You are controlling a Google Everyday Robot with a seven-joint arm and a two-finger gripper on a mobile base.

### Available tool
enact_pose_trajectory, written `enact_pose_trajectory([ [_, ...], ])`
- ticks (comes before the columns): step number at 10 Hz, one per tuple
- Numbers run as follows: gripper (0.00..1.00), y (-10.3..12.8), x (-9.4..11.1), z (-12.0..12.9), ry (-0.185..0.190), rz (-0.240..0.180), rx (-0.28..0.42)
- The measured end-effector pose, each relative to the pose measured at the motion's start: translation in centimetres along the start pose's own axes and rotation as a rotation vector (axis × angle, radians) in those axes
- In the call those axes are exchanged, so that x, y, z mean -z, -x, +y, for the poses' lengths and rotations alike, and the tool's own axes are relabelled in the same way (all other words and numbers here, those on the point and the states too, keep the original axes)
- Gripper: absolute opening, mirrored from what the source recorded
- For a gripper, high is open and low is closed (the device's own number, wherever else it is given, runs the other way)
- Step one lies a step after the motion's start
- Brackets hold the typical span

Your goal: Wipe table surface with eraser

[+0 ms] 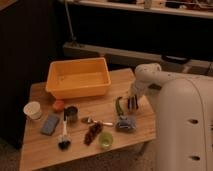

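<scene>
The table surface [42, 150] is a light-brown wooden top carrying many small items. A grey-blue rectangular eraser [50, 124] lies flat near its left front, beside a white cup [33, 110]. My gripper [132, 103] points down over the right side of the table, just right of a green oblong item [119, 105] and above a blue-grey packet [125, 123]. It is far from the eraser, and I see nothing held in it. My white arm [185, 125] fills the right of the view.
A large orange bin [77, 77] stands at the back of the table. In front of it are a small orange object [58, 105], a dark metal cup [71, 114], a brush [64, 137], a spoon [97, 121], a dark red cluster [92, 133] and a green cup [105, 140].
</scene>
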Motion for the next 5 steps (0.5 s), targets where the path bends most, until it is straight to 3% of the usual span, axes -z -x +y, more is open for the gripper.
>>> enact_pose_trajectory([
  [2,0.0,0.9,0.6,-1.2,-0.018,-0.005,-0.021],
  [5,0.0,0.1,1.2,-1.6,-0.061,-0.007,-0.085],
])
